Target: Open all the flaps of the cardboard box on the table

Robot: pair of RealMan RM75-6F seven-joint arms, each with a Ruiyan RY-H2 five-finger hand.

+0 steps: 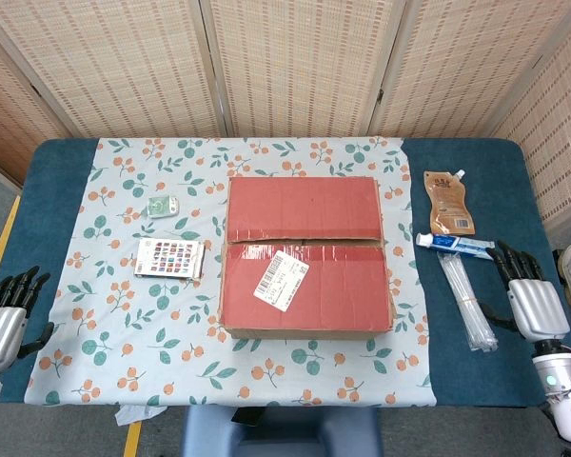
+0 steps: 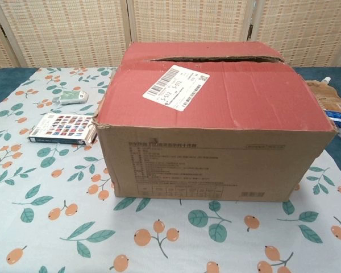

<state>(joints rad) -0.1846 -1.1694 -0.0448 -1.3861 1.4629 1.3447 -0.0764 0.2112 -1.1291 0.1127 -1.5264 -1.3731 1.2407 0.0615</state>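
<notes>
Cardboard box (image 1: 306, 255) mid-table on the floral tablecloth (image 1: 114, 352), red top flaps (image 2: 216, 85) both folded down, meeting at a centre seam with a narrow dark gap in chest view; white barcode shipping label (image 1: 282, 282) stuck on the near flap. Left hand (image 1: 6, 307) at the left table edge above the blue table cover (image 1: 48, 190), well apart from the box, fingers released and spread, holding nothing. Right hand (image 1: 528, 290) at the right edge, fingers extended and apart, also empty, just beside the bundle of clear straws (image 1: 466, 300). Toothpaste tube (image 1: 455, 245) lying crosswise above the straws, orange spouted pouch (image 1: 449, 202) behind it. Left of the box: flat packet with a colour-swatch face (image 1: 168, 258), small green-white object (image 1: 161, 205) further back. Neither hand visible in chest view.
</notes>
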